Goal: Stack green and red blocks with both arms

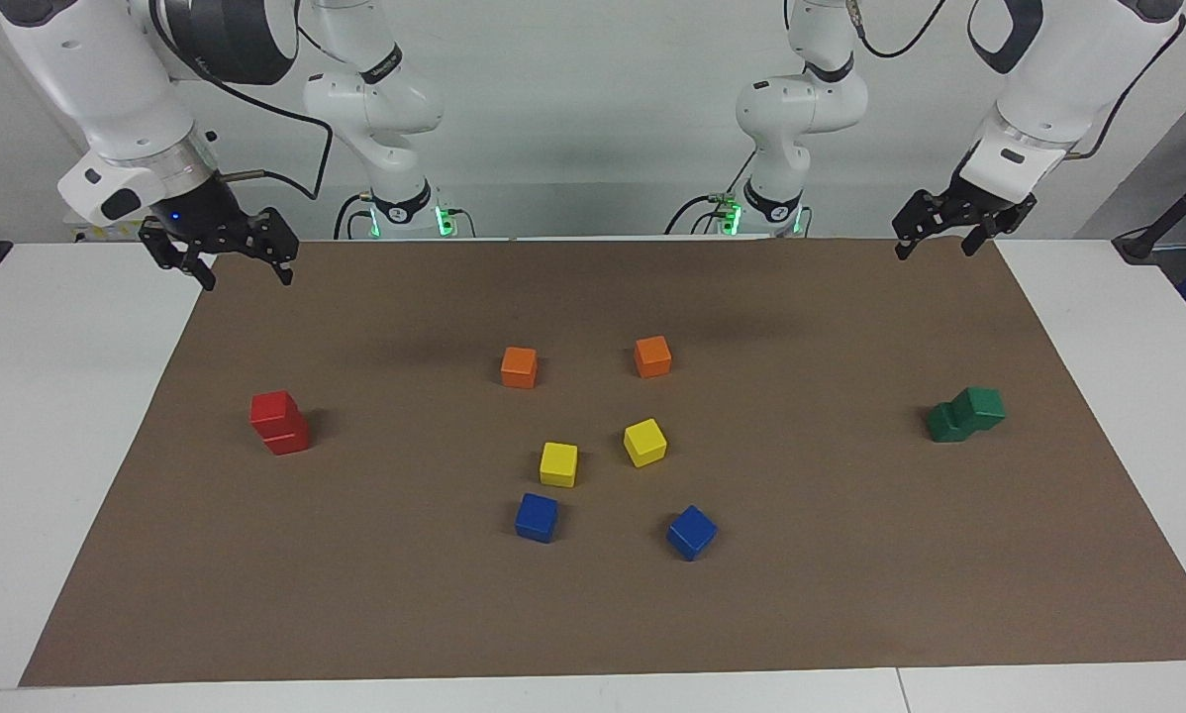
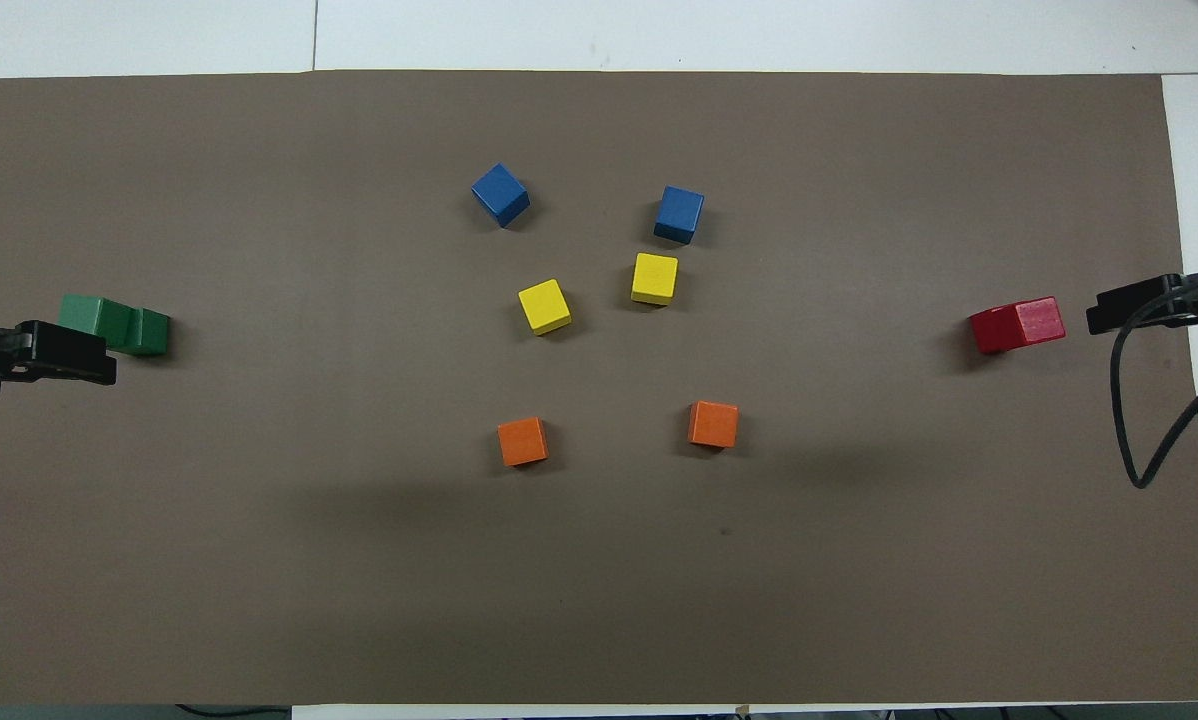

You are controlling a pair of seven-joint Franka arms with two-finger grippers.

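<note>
— Red first: where are the red blocks (image 1: 278, 422)?

— Stacked, one on the other, on the brown mat (image 1: 593, 614) toward the right arm's end of the table (image 1: 49, 416). The upper cube sits a little askew on the lower one.

— And the green blocks (image 1: 964, 414)?

— Toward the left arm's end of the mat, also one on the other. The upper cube is shifted well to one side, so the pair reads as a step rather than a straight column.

— What are the arms doing?

— Both are raised and hold nothing. The right gripper (image 1: 219, 253) hangs high about midway along the mat's edge at its own end, near the red stack; its jaws are spread. The left gripper (image 1: 957, 223) hangs high about midway along the edge at the left arm's end, near the green stack, jaws likewise spread.

— Anything else on the mat?

— Six cubes in the middle, all single and apart from each other. The two orange cubes (image 1: 519, 366) lie nearest the robots, the two yellow cubes (image 1: 558, 463) farther out, and the two blue cubes (image 1: 537, 517) farthest. All are well apart from both stacks.
</note>
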